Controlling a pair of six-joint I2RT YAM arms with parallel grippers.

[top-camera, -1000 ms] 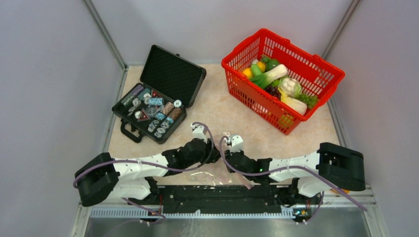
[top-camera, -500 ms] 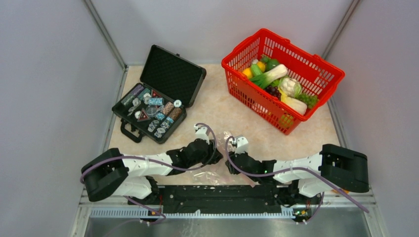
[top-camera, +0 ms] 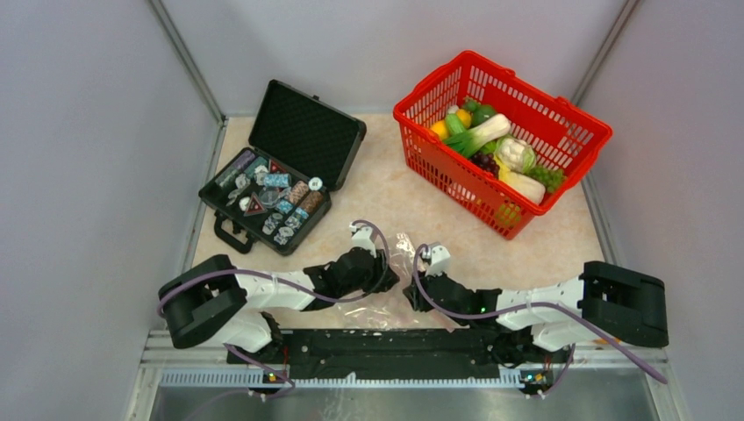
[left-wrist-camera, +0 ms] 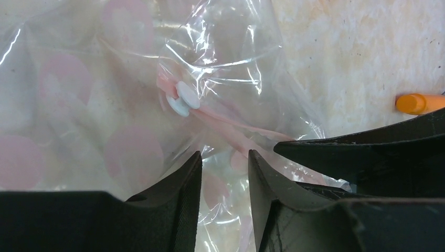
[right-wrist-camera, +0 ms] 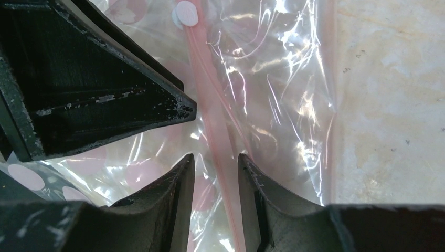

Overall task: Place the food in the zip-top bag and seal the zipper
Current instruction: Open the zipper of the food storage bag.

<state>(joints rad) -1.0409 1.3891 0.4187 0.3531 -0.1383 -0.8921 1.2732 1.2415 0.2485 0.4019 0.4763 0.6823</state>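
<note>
The clear zip-top bag lies crumpled on the table near the front edge, between my two grippers. Its pink zipper runs from a white slider down between the right gripper's fingertips. My left gripper hangs low over the bag with a narrow gap between its jaws and film showing in that gap. My right gripper is also narrowly open, straddling the zipper. The food lies in the red basket, away from both grippers. The zipper also shows in the left wrist view.
An open black case of small trinkets stands at the back left. The red basket stands at the back right. A small orange tip lies on the table beyond the bag. The two grippers are close together, almost touching.
Both grippers have shifted a little, and the left one has come down closer onto the bag. The bag's film has spread out slightly between them.
</note>
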